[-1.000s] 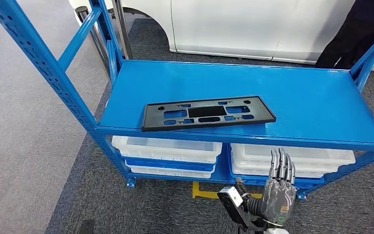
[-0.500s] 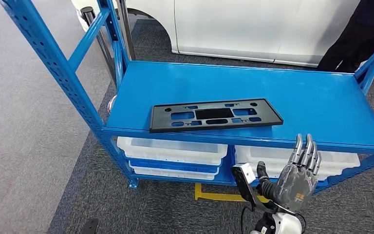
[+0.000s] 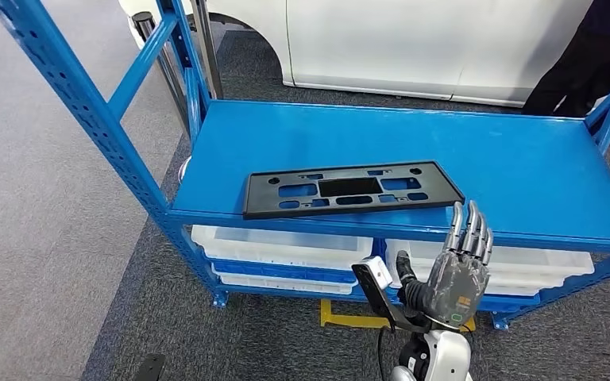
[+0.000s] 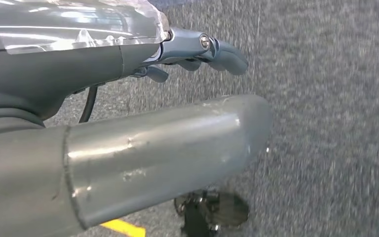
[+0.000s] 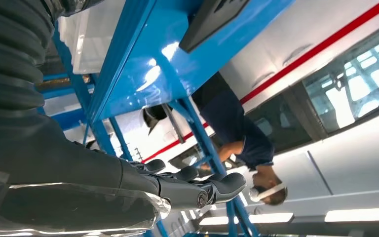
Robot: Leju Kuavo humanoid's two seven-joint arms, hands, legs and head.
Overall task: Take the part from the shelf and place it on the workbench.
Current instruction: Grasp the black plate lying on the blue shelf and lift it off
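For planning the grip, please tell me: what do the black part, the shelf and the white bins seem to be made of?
Black part: probably moulded plastic, matte, with cut-out slots. Shelf: likely painted steel, glossy blue, perforated uprights. White bins: apparently translucent plastic.

A car workshop or factory floor is showing here: a blue steel shelf [image 3: 365,143] with perforated uprights is standing on grey carpet tiles [image 3: 40,238], white plastic bins [image 3: 278,244] are sitting underneath, and a white car body [image 3: 413,40] is standing behind.
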